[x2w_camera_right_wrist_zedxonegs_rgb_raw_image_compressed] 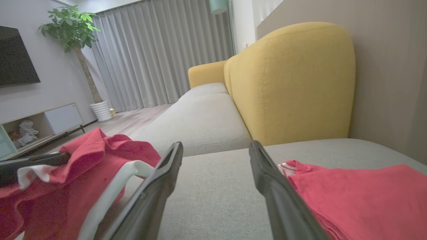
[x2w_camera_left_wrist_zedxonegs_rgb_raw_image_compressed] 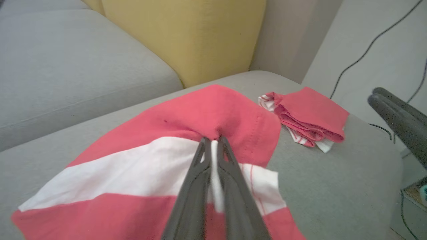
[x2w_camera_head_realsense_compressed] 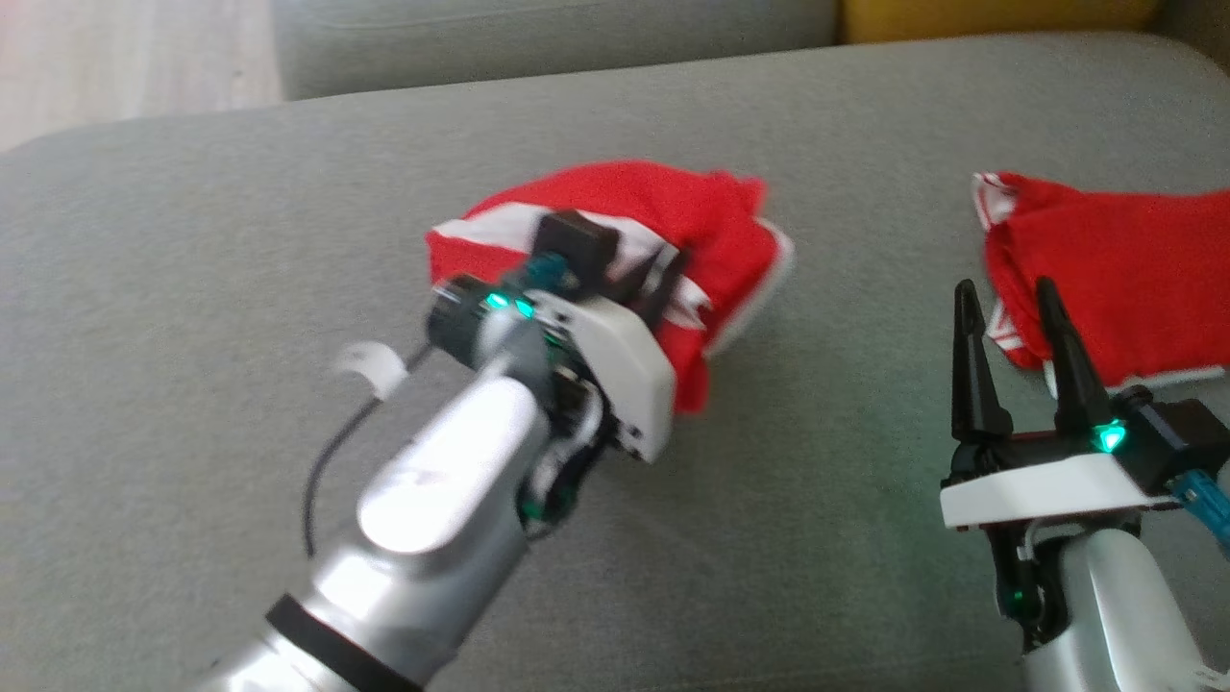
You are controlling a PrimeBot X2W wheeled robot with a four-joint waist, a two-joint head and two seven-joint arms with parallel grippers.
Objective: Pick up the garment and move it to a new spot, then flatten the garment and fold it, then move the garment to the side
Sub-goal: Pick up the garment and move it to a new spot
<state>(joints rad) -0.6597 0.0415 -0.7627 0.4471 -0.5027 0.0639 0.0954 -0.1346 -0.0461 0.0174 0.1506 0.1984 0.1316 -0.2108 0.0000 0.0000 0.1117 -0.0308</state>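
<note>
The grey sofa seat [x2w_camera_head_realsense_compressed: 240, 288] lies right under the arms and carries both pieces of clothing. The garment [x2w_camera_head_realsense_compressed: 673, 207], red with a broad white stripe, sits bunched near the middle of the seat. To its right and well apart from it lies a folded red cloth [x2w_camera_head_realsense_compressed: 1124, 279] with white edging, close to the seat's right end.

Behind the seat stands a yellow backrest [x2w_camera_right_wrist_zedxonegs_rgb_raw_image_compressed: 293, 80], and a second grey seat [x2w_camera_right_wrist_zedxonegs_rgb_raw_image_compressed: 203, 116] runs on past it. Farther off there is a pale wood floor [x2w_camera_right_wrist_zedxonegs_rgb_raw_image_compressed: 133, 120], a low cabinet [x2w_camera_right_wrist_zedxonegs_rgb_raw_image_compressed: 50, 120] and a dark screen [x2w_camera_right_wrist_zedxonegs_rgb_raw_image_compressed: 16, 56] on the wall. A leafy plant [x2w_camera_right_wrist_zedxonegs_rgb_raw_image_compressed: 70, 23] in a white pot stands by it. Grey curtains [x2w_camera_right_wrist_zedxonegs_rgb_raw_image_compressed: 160, 53] hang along the far side of the room.

The right gripper [x2w_camera_head_realsense_compressed: 1003, 285] hovers low over the seat with its two fingers spread wide and nothing between them. Their tips are just beside the near edge of the folded red cloth; whether they touch it cannot be told.

The left gripper [x2w_camera_left_wrist_zedxonegs_rgb_raw_image_compressed: 213, 141] is closed tight on the garment. Its fingers pinch a fold where the white stripe meets the red, and the fabric puckers around the tips. From the right wrist, the pinched part rises in a ruffled peak above the seat. The rest of the fabric spreads out below the fingers.
</note>
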